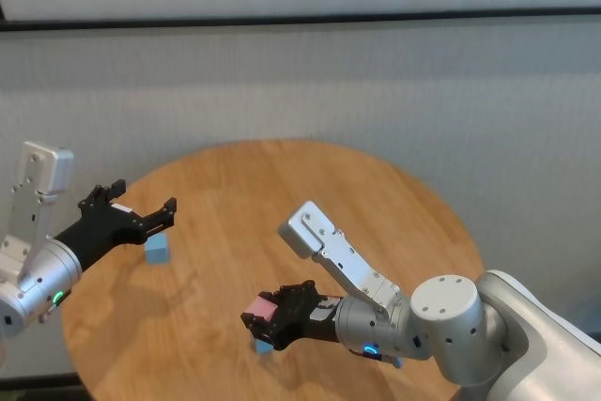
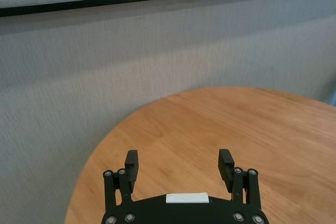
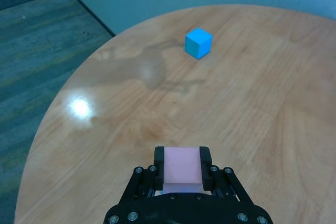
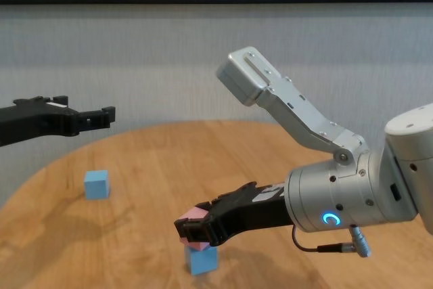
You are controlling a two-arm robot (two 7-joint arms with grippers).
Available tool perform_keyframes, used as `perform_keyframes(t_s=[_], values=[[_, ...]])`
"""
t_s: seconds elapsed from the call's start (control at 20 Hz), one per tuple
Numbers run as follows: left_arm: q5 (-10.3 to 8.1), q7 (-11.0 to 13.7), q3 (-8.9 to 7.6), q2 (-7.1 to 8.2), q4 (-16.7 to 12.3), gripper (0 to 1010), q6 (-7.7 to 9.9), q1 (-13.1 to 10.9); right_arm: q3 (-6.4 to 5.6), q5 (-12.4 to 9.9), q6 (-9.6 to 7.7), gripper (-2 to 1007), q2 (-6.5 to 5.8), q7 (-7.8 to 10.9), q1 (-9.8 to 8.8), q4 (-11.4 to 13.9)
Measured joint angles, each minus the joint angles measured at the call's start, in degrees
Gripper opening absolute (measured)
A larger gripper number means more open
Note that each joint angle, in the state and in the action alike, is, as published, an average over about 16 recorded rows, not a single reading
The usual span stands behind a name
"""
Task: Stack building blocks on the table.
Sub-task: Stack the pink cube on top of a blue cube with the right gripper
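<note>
My right gripper (image 4: 193, 229) is shut on the pink block (image 4: 193, 225), holding it just above a light blue block (image 4: 202, 260) near the table's front edge. The pink block (image 3: 182, 167) fills the gap between the fingers in the right wrist view; the block beneath is hidden there. In the head view the pink block (image 1: 260, 311) sits over the blue one (image 1: 264, 346). A second light blue block (image 1: 158, 251) rests on the round wooden table (image 1: 310, 194) at the left. My left gripper (image 1: 141, 206) hovers open above that block, holding nothing.
A grey wall with a black strip stands behind the table. The table's left edge drops to grey floor (image 3: 37, 51) beside the left arm. Bare wood (image 2: 220, 124) stretches across the far half.
</note>
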State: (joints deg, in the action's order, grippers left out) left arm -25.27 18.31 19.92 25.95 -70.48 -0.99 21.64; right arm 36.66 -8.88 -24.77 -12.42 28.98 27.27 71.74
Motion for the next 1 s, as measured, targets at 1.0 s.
perform_keyframes(t_s=[1.0], values=[[0.00,0.00,0.00,0.00,0.00,1000,0.00,0.00,0.07,0.11,0.27,527,-0.04,0.07,0.03,0.01]])
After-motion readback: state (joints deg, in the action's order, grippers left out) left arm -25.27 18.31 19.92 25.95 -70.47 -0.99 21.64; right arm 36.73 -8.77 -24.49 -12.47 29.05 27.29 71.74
